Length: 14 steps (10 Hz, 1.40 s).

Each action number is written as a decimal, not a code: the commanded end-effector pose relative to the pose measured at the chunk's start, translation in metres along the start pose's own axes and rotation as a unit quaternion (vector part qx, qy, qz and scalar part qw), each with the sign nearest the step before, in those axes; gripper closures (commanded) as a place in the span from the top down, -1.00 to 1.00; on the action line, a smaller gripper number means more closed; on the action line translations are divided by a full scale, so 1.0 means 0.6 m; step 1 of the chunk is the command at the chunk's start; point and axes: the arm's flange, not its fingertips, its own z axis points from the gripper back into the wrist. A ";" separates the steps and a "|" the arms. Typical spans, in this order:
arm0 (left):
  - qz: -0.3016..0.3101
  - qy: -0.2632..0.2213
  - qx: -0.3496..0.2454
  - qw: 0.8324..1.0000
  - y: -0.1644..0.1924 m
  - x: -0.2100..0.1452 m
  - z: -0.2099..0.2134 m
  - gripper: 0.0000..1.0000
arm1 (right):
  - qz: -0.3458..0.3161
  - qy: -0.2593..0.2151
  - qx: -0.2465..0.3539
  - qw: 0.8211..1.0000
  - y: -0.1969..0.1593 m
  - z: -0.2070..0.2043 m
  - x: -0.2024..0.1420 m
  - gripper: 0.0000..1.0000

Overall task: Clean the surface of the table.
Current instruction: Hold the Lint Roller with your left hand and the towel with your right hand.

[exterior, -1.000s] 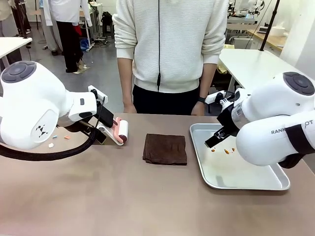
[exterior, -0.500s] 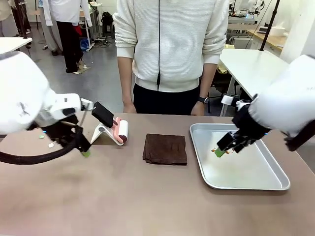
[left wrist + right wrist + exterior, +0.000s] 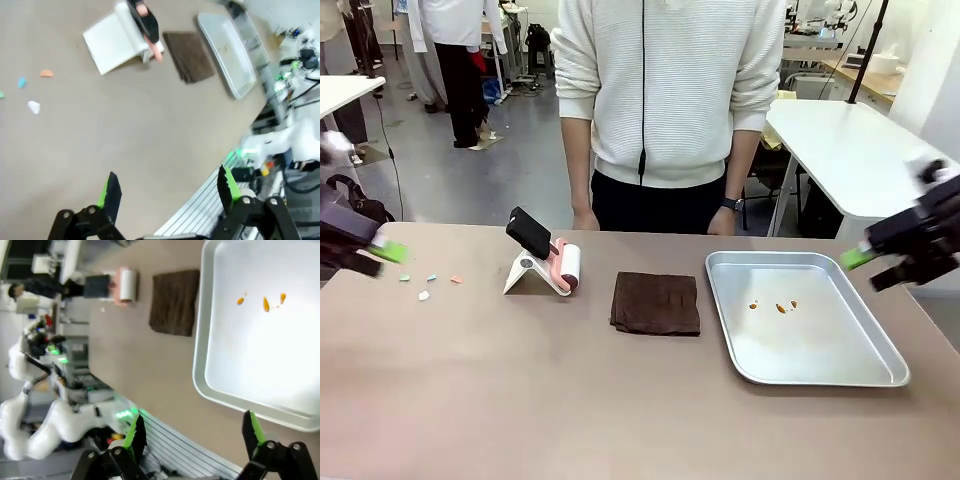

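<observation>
Left gripper (image 3: 168, 185), right gripper (image 3: 194, 426) agape — table (image 3: 570, 400) edges.

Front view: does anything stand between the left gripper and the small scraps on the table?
Nothing visible does. The open left gripper hangs at the table's left edge, with the scraps just beside it on bare tabletop; the lint roller stands farther right, beyond them.

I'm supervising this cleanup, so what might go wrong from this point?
The small scraps lie loose on the table; a careless wipe could flick them onto the floor. The lint roller leans on a slim stand; a clumsy grab might topple it.
</observation>
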 end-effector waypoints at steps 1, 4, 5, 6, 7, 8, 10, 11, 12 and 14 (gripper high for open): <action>0.024 -0.078 -0.058 0.995 0.033 -0.053 0.057 1.00 | -0.043 -0.069 0.069 0.994 -0.099 0.028 -0.127 1.00; 0.097 -0.174 -0.084 0.976 0.045 -0.111 0.068 1.00 | -0.125 -0.126 0.145 0.973 -0.232 0.098 -0.120 1.00; 0.132 -0.191 -0.080 0.969 0.057 -0.123 0.062 1.00 | -0.134 -0.162 0.169 0.963 -0.277 0.110 -0.114 1.00; 0.180 -0.207 -0.063 0.960 0.072 -0.140 0.055 1.00 | -0.167 -0.193 0.181 0.950 -0.322 0.118 -0.108 1.00; 0.221 -0.215 -0.043 0.950 0.098 -0.162 0.055 1.00 | -0.175 -0.220 0.199 0.939 -0.353 0.118 -0.106 1.00; 0.251 -0.217 -0.037 0.942 0.108 -0.171 0.052 1.00 | -0.172 -0.226 0.207 0.936 -0.361 0.113 -0.104 1.00; 0.278 -0.215 -0.007 0.936 0.103 -0.172 0.036 1.00 | -0.166 -0.230 0.208 0.936 -0.357 0.114 -0.103 1.00; 0.294 -0.223 0.024 0.929 0.113 -0.172 0.039 1.00 | -0.172 -0.233 0.189 0.938 -0.354 0.114 -0.100 1.00; 0.264 -0.205 -0.015 0.943 0.192 -0.121 0.119 1.00 | -0.189 -0.228 0.206 0.933 -0.357 0.105 -0.115 1.00; 0.264 -0.205 -0.015 0.943 0.192 -0.121 0.119 1.00 | -0.189 -0.228 0.206 0.933 -0.357 0.105 -0.115 1.00</action>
